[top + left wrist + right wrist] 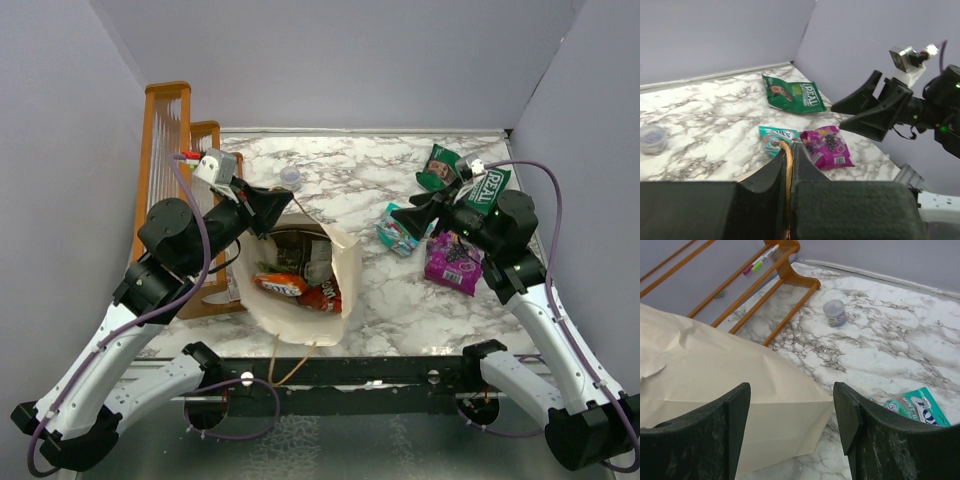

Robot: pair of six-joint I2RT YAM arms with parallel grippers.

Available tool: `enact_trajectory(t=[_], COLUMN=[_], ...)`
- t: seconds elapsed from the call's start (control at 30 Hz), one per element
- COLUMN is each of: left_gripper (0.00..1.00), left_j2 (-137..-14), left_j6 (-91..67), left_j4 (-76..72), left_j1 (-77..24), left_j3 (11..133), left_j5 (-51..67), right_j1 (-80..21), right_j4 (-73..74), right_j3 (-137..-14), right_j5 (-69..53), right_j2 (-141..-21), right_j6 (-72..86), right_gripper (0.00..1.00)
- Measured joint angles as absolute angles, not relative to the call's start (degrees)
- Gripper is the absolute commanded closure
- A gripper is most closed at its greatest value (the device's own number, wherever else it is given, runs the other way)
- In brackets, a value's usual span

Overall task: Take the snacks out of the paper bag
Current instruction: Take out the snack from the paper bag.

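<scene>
The paper bag (288, 324) stands at about 7 o'clock on the bench (350, 180) with its mouth gaping upward; we judge it is to be lifted by its handle so the packets inside can be tipped out. Inside we see an orange-red chip bag (318, 297) and another orange packet (278, 284) beside it; darker ones lie deeper, and we cannot sort those out. By our reckoning the job is only partly done.

The left gripper (790, 150) sits at the bag's 11 o'clock rim, closed tight on the tan loop handle (786, 162); that pinch, we think, is for lifting and tipping the bag so that the snacks fall out.

Snacks already out lie on the bench to the bag's 3 o'clock side: the teal-pink packet (393, 232) is nearest; the purple pouch (452, 262) is at 4 o'clock; the green bag (488, 188) is at 2 o'clock, partly under the right arm. They are grouped well apart from the bag, which we take for a drop zone on that arm's side.

The right gripper (790, 395) hovers between bag and pile, its jaws spread wide and holding nothing; it faces the bag's side wall, so we expect a reach into the mouth would need it lifted over the rim.

Further out, a small clear cup (834, 313) stands at the bag's 12 o'clock; the wooden rack (170, 150) is at 10 o'clock.
</scene>
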State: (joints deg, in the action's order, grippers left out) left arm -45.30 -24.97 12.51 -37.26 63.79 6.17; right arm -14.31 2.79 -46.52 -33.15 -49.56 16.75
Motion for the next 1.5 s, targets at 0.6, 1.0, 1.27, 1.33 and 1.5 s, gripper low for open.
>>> enact_trajectory(t=[0.6, 1.0, 1.27, 1.33, 1.5], left_gripper=[1.00, 1.00, 1.00, 1.00, 1.00], left_j2=[-71.79, -79.81, -76.97, -75.09, -73.17], left_j6=[-13.87, -2.42, 0.91, 0.86, 0.16], left_j4=[24.40, 25.82, 23.00, 22.28, 21.32], left_j1=[-37.26, -37.10, -36.60, -36.60, -36.60], left_j3=[90.65, 100.40, 94.80, 91.33, 87.90], left_j5=[-2.20, -5.17, 6.59, 11.00, 18.52], right_j1=[-15.77, -15.79, -15.79, -15.81, -15.88], right_j4=[4.40, 8.10, 10.85, 11.57, 12.78], right_j3=[-48.49, -48.49, -49.58, -49.58, -49.32], right_j5=[-33.23, -32.69, -32.95, -33.56, -36.86], right_j2=[-48.69, -47.13, -46.44, -46.28, -46.30], right_j6=[16.58, 15.40, 12.01, 11.03, 9.45], right_gripper=[0.32, 0.32, 0.32, 0.33, 0.35])
